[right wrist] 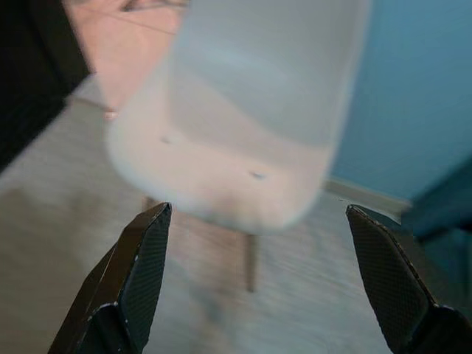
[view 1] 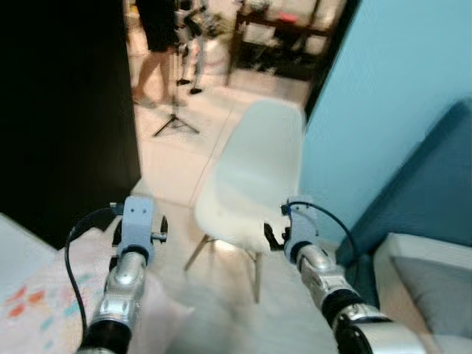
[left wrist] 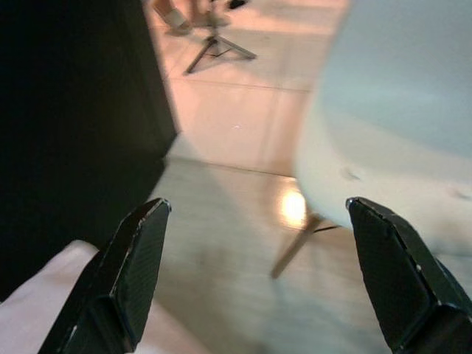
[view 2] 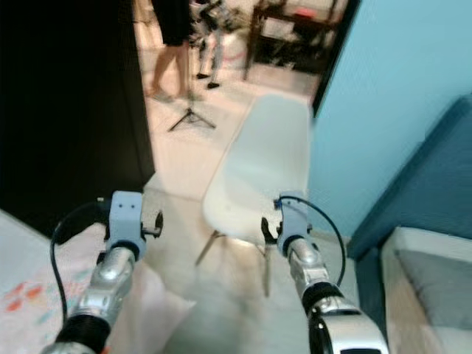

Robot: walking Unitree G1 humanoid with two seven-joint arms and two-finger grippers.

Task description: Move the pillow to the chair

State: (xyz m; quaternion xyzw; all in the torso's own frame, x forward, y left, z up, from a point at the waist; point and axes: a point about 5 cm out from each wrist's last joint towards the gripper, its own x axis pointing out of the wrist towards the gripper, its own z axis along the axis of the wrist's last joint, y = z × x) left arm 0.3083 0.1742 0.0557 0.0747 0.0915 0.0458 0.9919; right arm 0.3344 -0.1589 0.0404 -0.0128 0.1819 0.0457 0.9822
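Facing the white chair (view 1: 254,177) with both the left gripper (left wrist: 258,273) and right gripper (right wrist: 258,273) spread wide and empty, the robot risks arriving without the pillow (view 1: 44,295), which lies low by its left arm.

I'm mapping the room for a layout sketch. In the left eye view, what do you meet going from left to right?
Dark cabinet → left gripper → white chair → right gripper → light blue wall → blue sofa.
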